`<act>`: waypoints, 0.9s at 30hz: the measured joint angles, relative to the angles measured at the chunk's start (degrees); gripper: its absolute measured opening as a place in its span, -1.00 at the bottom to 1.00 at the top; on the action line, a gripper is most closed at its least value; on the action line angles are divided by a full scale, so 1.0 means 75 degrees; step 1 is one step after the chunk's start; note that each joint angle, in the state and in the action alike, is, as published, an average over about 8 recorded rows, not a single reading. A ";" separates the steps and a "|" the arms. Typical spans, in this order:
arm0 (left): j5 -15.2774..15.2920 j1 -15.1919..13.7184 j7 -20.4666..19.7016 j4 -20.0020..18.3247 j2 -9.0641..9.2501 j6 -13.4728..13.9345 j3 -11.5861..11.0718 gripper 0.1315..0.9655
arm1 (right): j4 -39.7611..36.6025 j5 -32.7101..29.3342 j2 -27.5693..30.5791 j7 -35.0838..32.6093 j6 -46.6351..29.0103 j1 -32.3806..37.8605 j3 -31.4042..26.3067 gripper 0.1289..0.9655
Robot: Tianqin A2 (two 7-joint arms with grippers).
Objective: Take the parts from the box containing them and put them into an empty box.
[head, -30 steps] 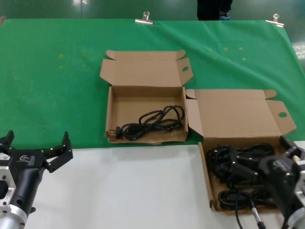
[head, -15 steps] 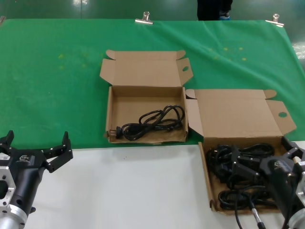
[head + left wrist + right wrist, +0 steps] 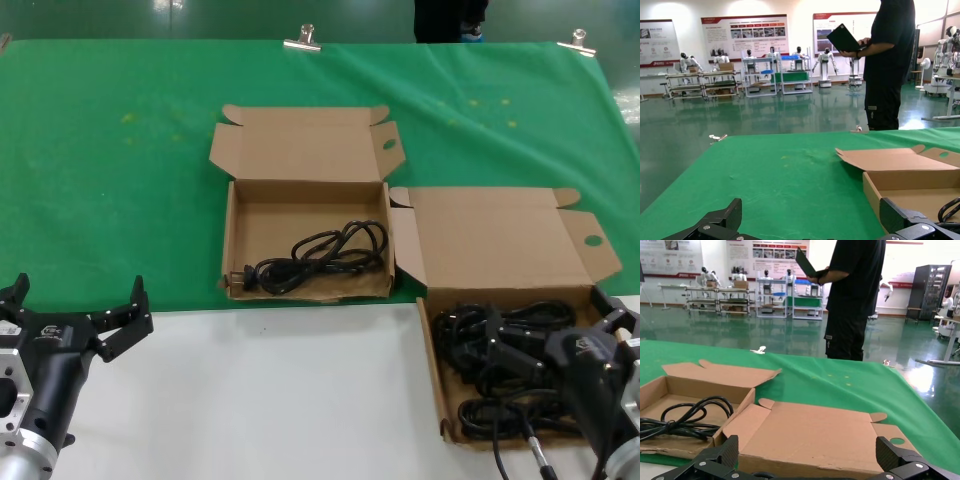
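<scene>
Tangling black cords [image 3: 500,370] fill right box [image 3: 432,370], right gripper [image 3: 555,345] spread above, left gripper [image 3: 75,318] spread

Two open boxes sit on the table [image 3: 300,390]. The empty box [image 3: 305,205] lies at frame centre with one cord [image 3: 315,258] inside it. The box containing them [image 3: 500,300] sits lower right, just beside it, with the parts [image 3: 470,345] piled inside. The right tool [image 3: 555,345] hangs over that pile at lower right; the left tool [image 3: 75,315] hovers at lower left, well apart from both boxes.
</scene>
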 joint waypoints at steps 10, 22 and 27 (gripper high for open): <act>0.0000 0.0000 0.0000 0.0000 0.0000 0.0000 0.0000 1.00 | 0.0000 0.0000 0.0000 0.0000 0.0000 0.0000 0.0000 1.00; 0.0000 0.0000 0.0000 0.0000 0.0000 0.0000 0.0000 1.00 | 0.0000 0.0000 0.0000 0.0000 0.0000 0.0000 0.0000 1.00; 0.0000 0.0000 0.0000 0.0000 0.0000 0.0000 0.0000 1.00 | 0.0000 0.0000 0.0000 0.0000 0.0000 0.0000 0.0000 1.00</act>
